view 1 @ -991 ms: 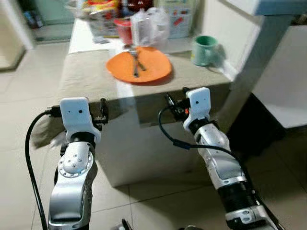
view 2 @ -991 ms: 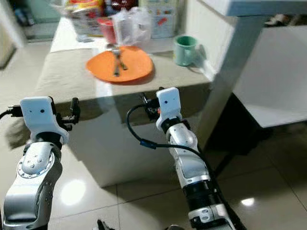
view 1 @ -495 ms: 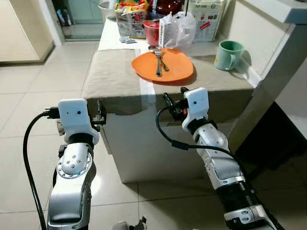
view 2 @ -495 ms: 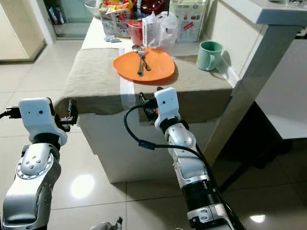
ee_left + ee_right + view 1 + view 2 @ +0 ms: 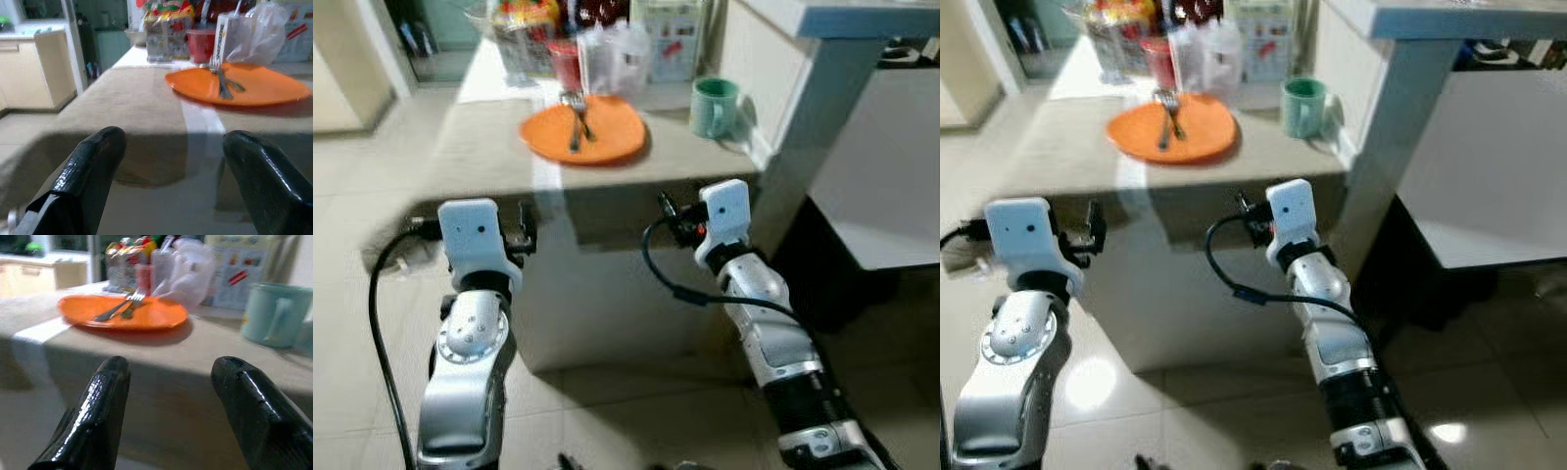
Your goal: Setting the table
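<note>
Jaws: both sets stand released, black fingers spread with nothing between them.
Left eye view: left gripper (image 5: 523,231) hangs in front of the counter (image 5: 489,157), below its near edge; right gripper (image 5: 674,217) is likewise below that edge. An orange plate (image 5: 584,135) lies on the counter's beige cloth with a fork and spoon (image 5: 576,116) resting on it. A green mug (image 5: 714,106) stands on the counter to the plate's right.
Right eye view: same scene; a clear plastic bag (image 5: 1206,51) and a red cup (image 5: 1159,57) sit just behind the plate, among packaged goods.
Left wrist view: spread fingers (image 5: 93,161) frame the cloth-covered counter edge; the plate lies beyond on the counter, cutlery on it.
Right wrist view: fingers (image 5: 105,396) frame the counter edge; the plate lies beyond, to the upper left, with the mug on the counter well apart from it.
</note>
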You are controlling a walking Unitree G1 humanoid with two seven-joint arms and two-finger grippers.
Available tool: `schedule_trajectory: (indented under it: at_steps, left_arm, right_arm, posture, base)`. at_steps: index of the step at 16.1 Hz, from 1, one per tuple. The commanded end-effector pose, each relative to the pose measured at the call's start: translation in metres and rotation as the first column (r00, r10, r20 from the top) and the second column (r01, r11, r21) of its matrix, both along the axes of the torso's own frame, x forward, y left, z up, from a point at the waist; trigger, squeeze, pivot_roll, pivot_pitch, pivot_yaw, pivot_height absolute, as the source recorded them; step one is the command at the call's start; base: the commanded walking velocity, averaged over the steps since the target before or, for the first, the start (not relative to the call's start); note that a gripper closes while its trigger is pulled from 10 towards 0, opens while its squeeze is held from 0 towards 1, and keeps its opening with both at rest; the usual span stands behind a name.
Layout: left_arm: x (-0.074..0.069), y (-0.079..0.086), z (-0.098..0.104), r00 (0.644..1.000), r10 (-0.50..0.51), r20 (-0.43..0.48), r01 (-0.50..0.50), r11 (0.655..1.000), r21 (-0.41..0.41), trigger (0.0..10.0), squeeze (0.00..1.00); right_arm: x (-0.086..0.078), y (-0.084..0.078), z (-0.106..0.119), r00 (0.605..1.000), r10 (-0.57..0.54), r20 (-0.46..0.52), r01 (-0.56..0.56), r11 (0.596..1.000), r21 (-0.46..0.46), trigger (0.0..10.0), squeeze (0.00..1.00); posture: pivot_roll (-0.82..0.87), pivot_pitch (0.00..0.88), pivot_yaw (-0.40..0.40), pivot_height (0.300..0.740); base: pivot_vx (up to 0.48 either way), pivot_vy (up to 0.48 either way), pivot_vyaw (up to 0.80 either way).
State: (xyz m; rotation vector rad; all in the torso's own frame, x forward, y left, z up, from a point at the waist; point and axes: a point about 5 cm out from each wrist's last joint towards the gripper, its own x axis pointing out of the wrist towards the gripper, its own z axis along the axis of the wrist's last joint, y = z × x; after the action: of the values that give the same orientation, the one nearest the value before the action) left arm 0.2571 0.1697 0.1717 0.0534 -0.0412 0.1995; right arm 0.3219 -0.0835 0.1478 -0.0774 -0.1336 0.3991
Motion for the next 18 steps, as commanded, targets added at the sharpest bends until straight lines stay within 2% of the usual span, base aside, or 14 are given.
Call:
schedule_trajectory:
  at_steps: [1,5,7,8,9,10,12,15,16,18]
  left_arm:
    - [0.000,0.005,-0.001,0.999,0.043,-0.010,-0.043,0.999,0.000,10.0,0.00]
    - [0.006,0.017,-0.008,0.997,0.062,-0.045,-0.062,0.998,0.000,10.0,0.00]
    - [0.011,0.030,-0.012,0.995,0.074,-0.067,-0.075,0.997,-0.014,10.0,0.00]
    - [0.009,0.040,-0.016,0.996,0.069,-0.062,-0.069,0.998,-0.005,10.0,0.00]
    - [0.004,0.044,-0.022,0.996,0.058,-0.065,-0.057,0.998,0.007,10.0,0.00]
    - [-0.008,0.049,-0.033,0.993,0.058,-0.099,-0.057,0.998,0.014,10.0,0.00]
    - [-0.035,0.060,-0.043,0.987,0.101,-0.128,-0.102,0.995,-0.001,10.0,0.00]
    - [-0.048,0.064,-0.041,0.985,0.122,-0.123,-0.126,0.992,-0.018,10.0,0.00]
    - [-0.046,0.059,-0.040,0.988,0.099,-0.114,-0.104,0.994,-0.032,10.0,0.00]
    - [-0.048,0.055,-0.044,0.988,0.092,-0.125,-0.097,0.995,-0.036,10.0,0.00]
  right_arm:
    - [-0.001,0.004,0.001,1.000,0.023,0.007,-0.023,1.000,-0.009,10.0,0.00]
    - [0.002,0.004,-0.006,1.000,0.021,-0.021,-0.021,1.000,-0.007,10.0,0.00]
    - [0.006,0.000,-0.011,0.999,0.002,-0.054,-0.001,1.000,0.011,10.0,0.00]
    - [0.003,-0.005,-0.020,0.996,-0.028,-0.083,0.030,0.999,0.020,10.0,0.00]
    - [-0.002,-0.008,-0.028,0.994,-0.042,-0.098,0.042,0.999,0.000,10.0,0.00]
    - [-0.009,-0.014,-0.036,0.993,-0.060,-0.104,0.057,0.998,-0.028,10.0,0.00]
    - [-0.024,-0.027,-0.035,0.995,-0.095,-0.035,0.092,0.991,-0.097,10.0,0.00]
    - [-0.035,-0.041,-0.022,0.987,-0.157,0.044,0.160,0.982,-0.097,10.0,0.00]
    - [-0.035,-0.047,-0.026,0.978,-0.205,0.026,0.206,0.975,-0.082,10.0,0.00]
    - [-0.037,-0.049,-0.035,0.974,-0.224,-0.015,0.222,0.971,-0.090,10.0,0.00]
  posture:
    - [0.01,0.037,0.029,0.740]
    - [0.02,0.033,0.034,0.740]
    - [0.02,0.024,0.041,0.740]
    - [0.02,0.017,0.043,0.740]
    - [0.02,0.015,0.038,0.740]
    - [0.02,0.009,0.037,0.740]
    - [0.01,0.003,0.041,0.740]
    - [0.00,0.000,0.041,0.740]
    - [0.00,0.000,0.041,0.740]
    - [-0.01,0.000,0.042,0.740]
  base:
    - [0.307,-0.364,0.00]
    - [0.000,0.000,0.00]
    - [0.000,0.000,0.00]
    - [0.000,0.000,0.00]
    - [0.000,0.000,0.00]
    - [0.000,0.000,0.00]
    - [0.000,0.000,0.00]
    - [0.000,0.000,0.00]
    - [0.000,0.000,0.00]
    - [0.000,0.000,0.00]
